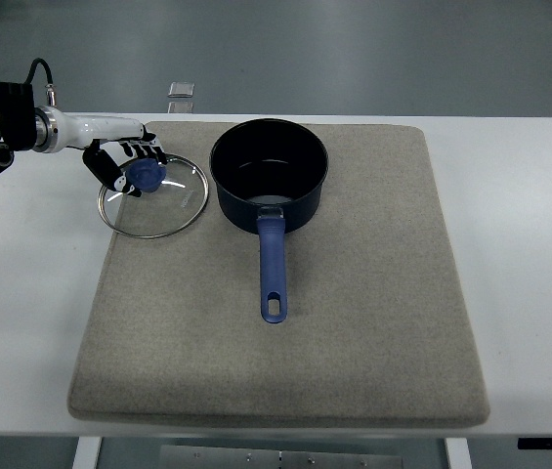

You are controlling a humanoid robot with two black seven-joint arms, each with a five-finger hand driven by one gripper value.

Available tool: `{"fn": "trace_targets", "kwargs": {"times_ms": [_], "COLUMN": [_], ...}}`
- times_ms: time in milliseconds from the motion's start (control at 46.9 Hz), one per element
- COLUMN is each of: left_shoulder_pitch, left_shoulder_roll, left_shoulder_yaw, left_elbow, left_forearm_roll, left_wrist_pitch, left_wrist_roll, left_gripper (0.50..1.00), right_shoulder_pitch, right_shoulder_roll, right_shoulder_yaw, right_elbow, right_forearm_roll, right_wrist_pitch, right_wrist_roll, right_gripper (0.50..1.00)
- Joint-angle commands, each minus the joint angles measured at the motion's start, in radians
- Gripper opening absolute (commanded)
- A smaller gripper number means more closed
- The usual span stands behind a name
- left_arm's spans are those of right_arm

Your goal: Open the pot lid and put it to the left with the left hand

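A dark blue pot [300, 207] stands open at the back middle of the grey mat [354, 322], its blue handle [272, 269] pointing toward me. The glass lid [173, 210] with a metal rim lies flat on the mat just left of the pot, partly over the mat's left edge. My left hand [129, 168] comes in from the left and its fingers are curled around the lid's blue knob [146, 177]. The right hand is not in view.
The mat lies on a white table [530, 293]. A small clear object [183, 90] sits at the table's back edge behind the lid. The left arm's black and white forearm [21, 127] reaches over the table's left back corner.
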Motion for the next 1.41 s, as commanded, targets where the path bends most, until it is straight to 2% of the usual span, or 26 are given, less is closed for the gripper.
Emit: {"fn": "trace_targets", "kwargs": {"times_ms": [0,64,192,426,576,789,1194,1386], "left_shoulder_pitch": [0.000,0.000,-0.001,-0.006,-0.014,-0.001,0.021,0.052], "left_shoulder_roll": [0.000,0.001,0.015,0.044,0.038,0.028,-0.015,-0.031], "left_shoulder_yaw": [0.000,-0.002,-0.012,-0.011,-0.008,-0.014,-0.015,-0.015], "left_elbow": [0.000,-0.002,-0.005,0.012,0.086,0.169,0.178,0.179], "left_forearm_roll": [-0.002,-0.004,-0.016,-0.341,-0.536,-0.671,-1.166,-1.326], "left_wrist_pitch": [0.000,0.000,0.004,0.010,0.010,0.010,0.001,0.000], "left_wrist_roll": [0.001,0.001,-0.001,0.001,-0.001,-0.001,-0.001,0.001], "left_gripper": [0.891,0.955,0.990,0.990,0.990,0.990,0.990,0.990], "right_shoulder_pitch": [0.000,0.000,-0.001,0.000,0.000,0.000,0.000,0.000], "right_shoulder_roll": [0.000,0.000,0.000,0.000,0.000,0.000,0.000,0.000], "right_shoulder_yaw": [0.000,0.000,0.000,0.000,0.000,0.000,0.000,0.000], "right_elbow": [-0.001,-0.001,0.001,-0.001,-0.001,0.001,-0.001,0.001], "right_forearm_roll": [0.000,0.000,0.000,0.000,0.000,0.000,0.000,0.000], "right_wrist_pitch": [0.001,-0.001,0.001,-0.001,-0.001,0.001,-0.001,-0.001], "right_wrist_roll": [0.000,0.000,0.000,0.000,0.000,0.000,0.000,0.000], "right_gripper": [0.917,0.917,0.917,0.917,0.917,0.917,0.917,0.917]}}
